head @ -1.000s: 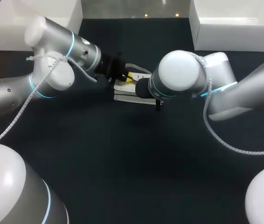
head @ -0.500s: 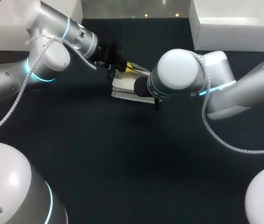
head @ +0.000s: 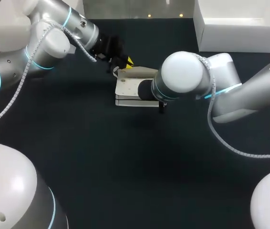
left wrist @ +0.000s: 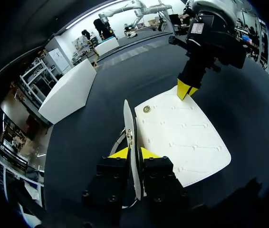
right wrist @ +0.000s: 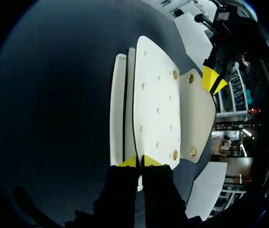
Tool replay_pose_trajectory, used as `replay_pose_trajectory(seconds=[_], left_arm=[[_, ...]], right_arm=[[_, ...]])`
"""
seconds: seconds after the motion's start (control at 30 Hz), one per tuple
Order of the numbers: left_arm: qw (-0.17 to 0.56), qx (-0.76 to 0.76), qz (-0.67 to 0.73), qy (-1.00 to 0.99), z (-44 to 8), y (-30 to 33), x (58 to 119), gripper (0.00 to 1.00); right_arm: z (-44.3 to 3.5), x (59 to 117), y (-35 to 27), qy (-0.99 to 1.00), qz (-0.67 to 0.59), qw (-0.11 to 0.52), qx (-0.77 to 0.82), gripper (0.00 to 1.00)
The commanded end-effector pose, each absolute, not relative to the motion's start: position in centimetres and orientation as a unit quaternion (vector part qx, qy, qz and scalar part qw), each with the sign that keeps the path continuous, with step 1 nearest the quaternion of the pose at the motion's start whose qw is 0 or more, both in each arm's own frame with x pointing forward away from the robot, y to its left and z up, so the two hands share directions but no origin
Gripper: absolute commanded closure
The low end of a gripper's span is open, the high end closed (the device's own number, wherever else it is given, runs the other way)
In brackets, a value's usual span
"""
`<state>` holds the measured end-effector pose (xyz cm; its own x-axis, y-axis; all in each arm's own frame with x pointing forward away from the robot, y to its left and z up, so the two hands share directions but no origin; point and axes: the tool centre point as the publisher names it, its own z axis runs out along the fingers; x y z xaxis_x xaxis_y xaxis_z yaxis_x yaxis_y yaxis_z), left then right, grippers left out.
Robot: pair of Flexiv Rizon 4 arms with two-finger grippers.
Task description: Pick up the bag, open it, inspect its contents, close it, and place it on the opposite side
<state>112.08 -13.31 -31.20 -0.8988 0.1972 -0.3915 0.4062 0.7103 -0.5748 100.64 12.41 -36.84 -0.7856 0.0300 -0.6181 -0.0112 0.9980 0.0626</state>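
Note:
The white bag [head: 134,89] lies mid-table with its flap [head: 140,72] folded back toward the far side. My left gripper [head: 125,62] is at the flap's far left corner. In the left wrist view its yellow tips [left wrist: 133,153] press a thin white flap edge [left wrist: 130,128] from both sides, beside a broad white panel [left wrist: 182,137] with a gold snap. My right gripper [right wrist: 139,161] is shut on the near edge of the bag's front panel [right wrist: 156,109]. In the head view the right wrist hides it.
Two white boxes stand at the back corners, one at the left [head: 4,28] and one at the right [head: 240,26]. Dark tabletop [head: 135,162] stretches in front of the bag.
My left gripper has moved back and to the far left, drawing the flap open and away from the bag. The right arm has stayed where it was.

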Motion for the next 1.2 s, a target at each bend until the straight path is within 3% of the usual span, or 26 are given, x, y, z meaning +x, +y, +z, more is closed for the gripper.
replay_pose_trajectory(seconds=[0.03,0.13,0.37,0.5,0.67,0.87,1.1,1.2], left_arm=[[0.192,0.147,-0.332,0.912,-32.1,-13.8,110.4,0.33],[0.197,0.144,-0.335,0.910,-32.6,-13.7,110.0,0.25],[0.211,0.131,-0.329,0.911,-33.5,-14.1,110.5,0.31],[0.200,0.116,-0.337,0.912,-33.9,-14.5,111.8,0.40],[0.195,0.111,-0.337,0.914,-34.2,-15.2,112.9,0.42],[0.190,0.104,-0.326,0.920,-34.8,-15.4,114.0,0.34],[0.182,0.090,-0.317,0.926,-35.1,-15.6,114.6,0.39],[0.180,0.085,-0.315,0.928,-35.3,-15.7,114.8,0.47]], right_arm=[[-37.0,100.5,12.4,0.944,0.032,0.329,0.005,1.00],[-37.0,100.5,12.4,0.944,0.032,0.329,0.005,1.00],[-37.0,100.5,12.4,0.944,0.032,0.329,0.005,1.00],[-37.0,100.5,12.4,0.944,0.032,0.329,0.005,1.00],[-37.0,100.5,12.4,0.944,0.032,0.329,0.005,1.00],[-37.0,100.5,12.4,0.944,0.032,0.329,0.005,1.00],[-37.0,100.5,12.4,0.944,0.032,0.329,0.005,1.00],[-37.0,100.5,12.4,0.944,0.032,0.329,0.005,1.00]])
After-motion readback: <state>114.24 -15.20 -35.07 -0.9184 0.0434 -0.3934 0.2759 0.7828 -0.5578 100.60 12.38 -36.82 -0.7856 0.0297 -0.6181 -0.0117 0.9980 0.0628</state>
